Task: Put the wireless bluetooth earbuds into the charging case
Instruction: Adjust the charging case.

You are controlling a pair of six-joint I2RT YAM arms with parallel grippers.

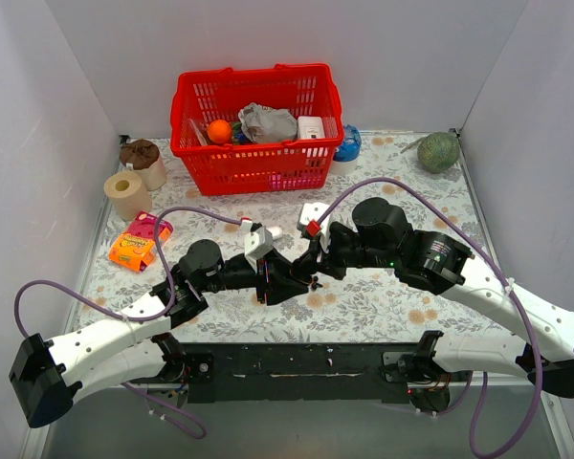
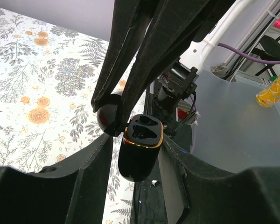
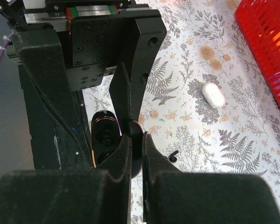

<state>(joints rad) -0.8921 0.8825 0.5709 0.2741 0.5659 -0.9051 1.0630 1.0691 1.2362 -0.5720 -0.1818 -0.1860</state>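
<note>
My left gripper (image 2: 137,140) is part open around the body of the black charging case (image 2: 139,154), held above the table's near edge with its gold-rimmed opening facing up. My right gripper (image 3: 136,136) is shut on the case's hinged lid (image 3: 136,156), which stands open beside the opening (image 3: 101,140). In the left wrist view the right fingers (image 2: 130,70) come down from above onto the lid (image 2: 106,114). One tiny black earbud (image 3: 172,157) lies on the floral cloth just right of my right fingers. I cannot tell whether the other earbud sits in the case's dark wells. Both grippers meet at the table's front centre (image 1: 301,279).
A white pill-shaped case (image 3: 213,94) lies on the cloth further out. A red basket (image 1: 253,124) of items stands at the back. A paper roll (image 1: 126,194) and an orange snack packet (image 1: 139,241) are at the left, a green ball (image 1: 438,151) at the back right.
</note>
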